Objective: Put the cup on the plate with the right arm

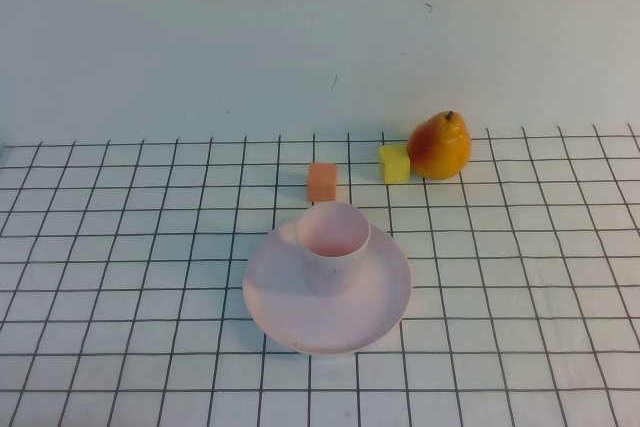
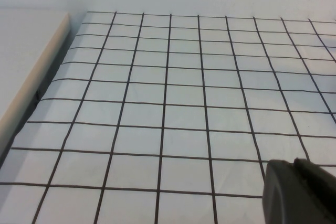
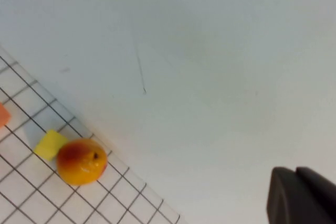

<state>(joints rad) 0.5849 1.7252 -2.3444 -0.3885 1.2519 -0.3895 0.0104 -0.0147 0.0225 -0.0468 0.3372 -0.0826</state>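
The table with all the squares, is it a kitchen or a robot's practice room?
Probably a practice room. The gridded table meets a bare wall and holds only the cup on the plate, a pear and two blocks. The grippers, left and right, are pulled away.

soft, even, slightly cool light fills all three views, with no glare. in the high view the cup (image 1: 334, 243) casts a faint shadow toward 7 o'clock on the plate (image 1: 375, 302), and the pear (image 1: 439, 146) shades its base. in each wrist view the dark gripper corner at 5 o'clock is blurred, out of focus.
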